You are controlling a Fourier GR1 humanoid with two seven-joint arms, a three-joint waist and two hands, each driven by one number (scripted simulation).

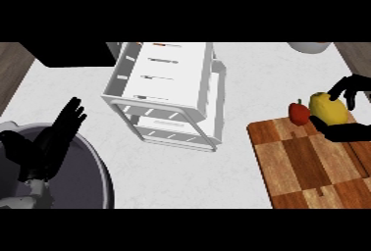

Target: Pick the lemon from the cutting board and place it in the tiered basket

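White speckled counter [217, 186] is filling most of the head view, with dark wood showing at the far left and far right edges. Wooden cutting board [311, 166] is sitting at the counter's right edge, running toward the near side. Lemon [328, 109] is sitting at the board's far edge, upright. Right hand [346, 115] is wrapping it: fingers curling over the far side, thumb and palm under the near side, so it's gripping the lemon. Can't tell if the lemon is touching the board. Small red pepper-like item [298, 112] is standing just beside the lemon on its left, at the board's far-left corner. White tiered basket [168, 93] is sitting mid-counter toward the far edge, well apart from the board. Left hand [59, 130] is resting at the left edge, fingers straight and up, holding nothing, over a dark grey round bowl [98, 171] at the near-left corner. White round object [311, 47] is partly showing at the far-right edge. No readable labels or writing anywhere.
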